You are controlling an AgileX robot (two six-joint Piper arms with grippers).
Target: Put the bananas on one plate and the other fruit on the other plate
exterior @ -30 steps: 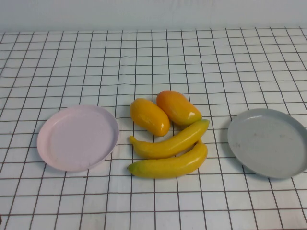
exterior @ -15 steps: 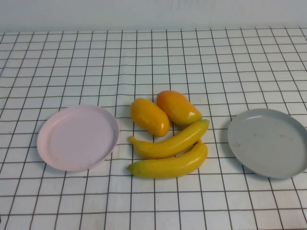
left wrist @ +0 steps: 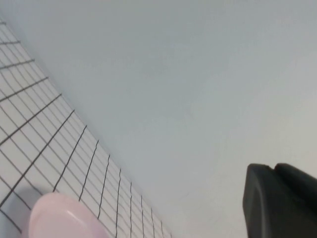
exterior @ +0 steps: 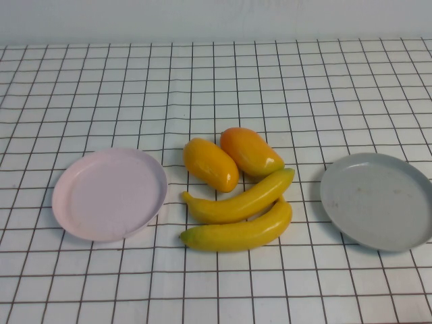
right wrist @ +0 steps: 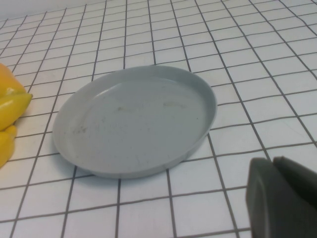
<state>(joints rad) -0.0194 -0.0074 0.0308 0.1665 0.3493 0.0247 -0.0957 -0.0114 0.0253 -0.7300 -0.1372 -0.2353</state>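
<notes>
Currently all fruit unsorted, both plates bare.
Left jaws (left wrist: 277,198) beside pink plate (exterior: 109,194), right jaws (right wrist: 282,198) beside grey plate (right wrist: 134,119); both jaws shut and empty; bananas (exterior: 237,214) and mangoes (exterior: 231,158) lie clustered on counter (exterior: 270,81), well beyond either.

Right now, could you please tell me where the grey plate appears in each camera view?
High view: the grey plate lies at the right edge, right of the bananas.
Left wrist view: not in it; only the pink plate shows.
Right wrist view: the plate fills the centre.
Shared landmark: the bananas beside it.
</notes>
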